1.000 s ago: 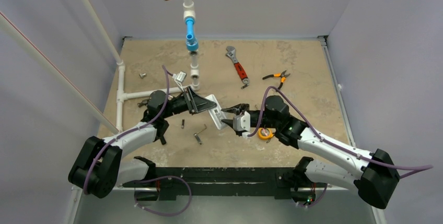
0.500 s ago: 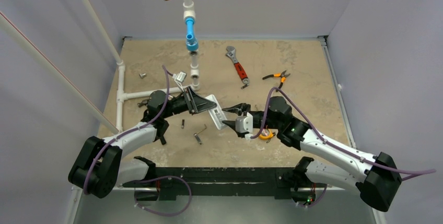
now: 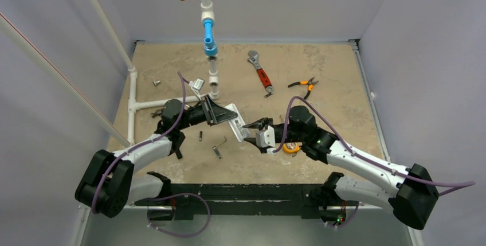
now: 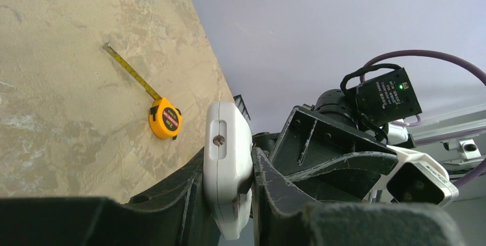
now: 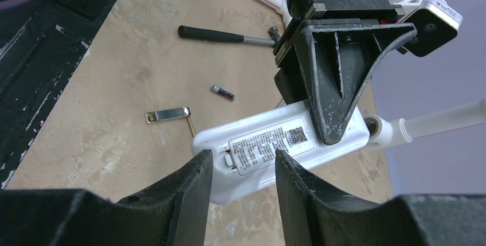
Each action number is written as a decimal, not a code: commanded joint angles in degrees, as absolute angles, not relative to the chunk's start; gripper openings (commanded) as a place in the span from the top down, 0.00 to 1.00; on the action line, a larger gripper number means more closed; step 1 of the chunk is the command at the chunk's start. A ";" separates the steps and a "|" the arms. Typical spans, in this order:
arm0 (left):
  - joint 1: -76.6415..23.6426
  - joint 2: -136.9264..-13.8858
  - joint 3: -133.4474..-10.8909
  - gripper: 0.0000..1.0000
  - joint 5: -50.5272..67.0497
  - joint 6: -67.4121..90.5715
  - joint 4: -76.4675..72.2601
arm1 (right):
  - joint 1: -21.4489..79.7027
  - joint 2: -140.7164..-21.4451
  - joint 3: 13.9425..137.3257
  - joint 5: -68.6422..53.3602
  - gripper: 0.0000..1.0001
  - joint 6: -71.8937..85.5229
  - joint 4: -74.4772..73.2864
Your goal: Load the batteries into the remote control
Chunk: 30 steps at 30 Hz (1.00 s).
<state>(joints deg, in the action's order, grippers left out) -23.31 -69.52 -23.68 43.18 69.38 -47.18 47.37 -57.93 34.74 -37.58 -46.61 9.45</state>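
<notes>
The remote control [image 3: 234, 121] is a slim white slab held off the table, back side toward the right arm. My left gripper [image 3: 224, 117] is shut on it, and the left wrist view shows its edge [image 4: 227, 154] clamped between the fingers. In the right wrist view the remote's back [image 5: 275, 143] shows a printed label and a closed battery cover with its latch [image 5: 228, 159]. My right gripper [image 5: 242, 164] is open and empty, its jaws on either side of the latch end; in the top view it [image 3: 252, 128] is right by the remote. Two batteries lie on the table [image 3: 200, 136].
A yellow tape measure [image 3: 291, 147] lies under the right arm, also in the left wrist view [image 4: 165, 118]. A metal bracket [image 5: 166, 114] and a hammer [image 5: 229, 35] lie near one of the batteries. A wrench [image 3: 261, 74], pliers [image 3: 304, 85] and white pipework [image 3: 133, 102] lie farther back.
My right arm shifted slightly to the right and then came back toward the remote. The left arm and remote have not moved.
</notes>
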 commanded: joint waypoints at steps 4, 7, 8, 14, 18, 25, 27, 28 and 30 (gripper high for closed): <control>-23.38 -68.47 -23.97 1.00 43.68 69.08 -49.74 | 47.66 -58.66 36.93 -35.51 0.59 -47.20 10.97; -23.38 -68.48 -24.04 1.00 43.67 69.08 -49.59 | 47.64 -58.47 36.83 -35.44 0.59 -47.11 11.23; -23.38 -68.59 -24.09 1.00 43.64 69.01 -49.45 | 47.64 -58.40 36.83 -35.42 0.59 -47.07 11.39; -23.38 -68.64 -24.40 1.00 43.67 68.69 -48.91 | 47.64 -57.86 36.17 -34.44 0.59 -47.02 12.63; -23.38 -68.69 -24.41 1.00 43.66 68.72 -48.87 | 47.64 -57.66 35.97 -34.07 0.59 -46.96 13.19; -23.38 -68.80 -24.47 1.00 43.77 68.64 -48.78 | 47.64 -58.10 36.30 -33.74 0.59 -47.11 12.12; -23.38 -68.83 -24.54 1.00 43.63 68.60 -48.87 | 47.64 -58.27 36.41 -33.62 0.60 -47.15 11.89; -23.38 -68.81 -24.52 1.00 43.60 68.58 -48.80 | 47.64 -58.38 36.49 -33.34 0.60 -47.25 11.92; -23.38 -68.90 -24.53 1.00 43.49 68.64 -48.69 | 47.64 -58.77 36.56 -32.86 0.60 -47.44 12.30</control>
